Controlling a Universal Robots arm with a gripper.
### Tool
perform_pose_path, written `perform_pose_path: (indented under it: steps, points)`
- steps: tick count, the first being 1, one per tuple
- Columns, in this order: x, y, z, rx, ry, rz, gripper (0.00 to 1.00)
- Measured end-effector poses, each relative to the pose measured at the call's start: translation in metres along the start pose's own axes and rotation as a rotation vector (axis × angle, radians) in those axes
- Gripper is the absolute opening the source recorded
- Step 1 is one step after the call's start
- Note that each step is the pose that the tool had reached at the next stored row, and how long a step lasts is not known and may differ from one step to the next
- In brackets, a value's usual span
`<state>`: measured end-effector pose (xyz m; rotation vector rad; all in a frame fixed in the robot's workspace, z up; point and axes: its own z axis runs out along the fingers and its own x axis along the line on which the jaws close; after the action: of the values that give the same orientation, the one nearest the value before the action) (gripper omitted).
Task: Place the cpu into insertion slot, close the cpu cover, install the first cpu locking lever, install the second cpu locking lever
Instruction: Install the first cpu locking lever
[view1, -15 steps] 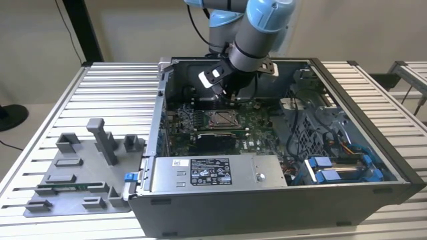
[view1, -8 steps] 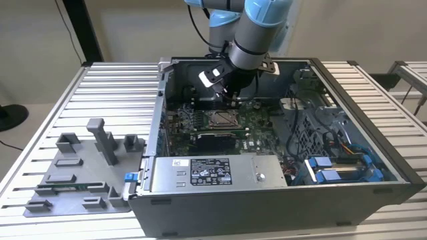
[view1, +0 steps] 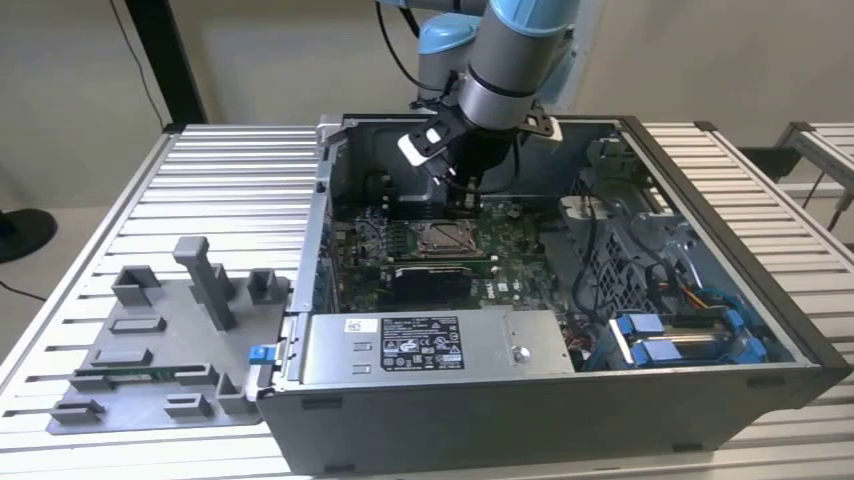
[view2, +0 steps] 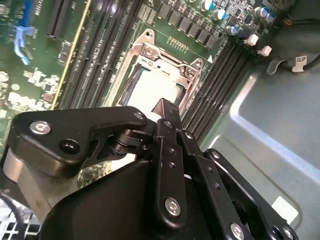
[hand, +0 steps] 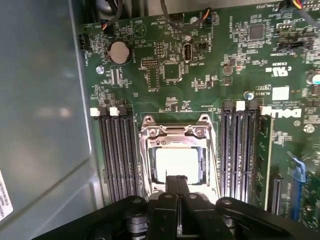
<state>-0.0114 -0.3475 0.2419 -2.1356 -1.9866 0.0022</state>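
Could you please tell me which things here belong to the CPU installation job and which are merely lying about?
Belongs to the job:
cpu, lying in the insertion slot
cpu cover
gripper, right above the socket

Just lying about:
grey fixture plate on the table
memory slots
coin battery
blue plastic latches

My arm (view1: 514, 50): round grey tube links, pale blue joint caps, black cables trailing beside it. A white block with a dark face sits clipped at my wrist (view1: 424, 140). My gripper (view2: 165, 107) is matte black, built of flat angular linkage bars pinned with silver round-head screws; one larger silver bolt sits on the broad outer link. Silvery metal housing edge shows beneath the links in the second wrist view.
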Motion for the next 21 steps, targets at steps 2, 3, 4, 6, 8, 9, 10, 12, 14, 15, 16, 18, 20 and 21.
perform_pose_path:
  steps: [2, 3, 4, 6, 8, 9, 10, 12, 14, 15, 16, 18, 20, 21]
  points:
    - [0.0000, -0.0013, -0.0085, -0.0001, -0.0007, 0.000, 0.00]
    - [-0.0004, -0.0020, -0.0133, 0.0000, -0.0008, 0.000, 0.00]
    - [-0.0004, -0.0026, -0.0164, -0.0001, 0.0001, 0.000, 0.00]
    - [-0.0011, -0.0025, -0.0169, 0.0000, 0.0030, 0.000, 0.00]
    - [-0.0010, -0.0025, -0.0169, 0.0001, 0.0030, 0.000, 0.00]
    - [-0.0011, -0.0025, -0.0169, 0.0001, 0.0030, 0.000, 0.00]
    - [-0.0013, -0.0025, -0.0170, 0.0001, 0.0029, 0.000, 0.00]
    - [-0.0030, -0.0020, -0.0174, 0.0001, 0.0030, -0.001, 0.00]
    - [-0.0052, -0.0014, -0.0179, 0.0001, 0.0032, -0.001, 0.00]
    - [-0.0065, -0.0013, -0.0182, 0.0001, 0.0030, -0.001, 0.00]
    - [-0.0082, -0.0012, -0.0184, -0.0001, 0.0032, -0.001, 0.00]
    - [-0.0122, -0.0010, -0.0190, -0.0005, 0.0032, -0.001, 0.00]
    - [-0.0165, -0.0007, -0.0198, -0.0010, 0.0031, -0.001, 0.00]
    - [-0.0188, -0.0006, -0.0201, -0.0011, 0.0032, -0.001, 0.00]
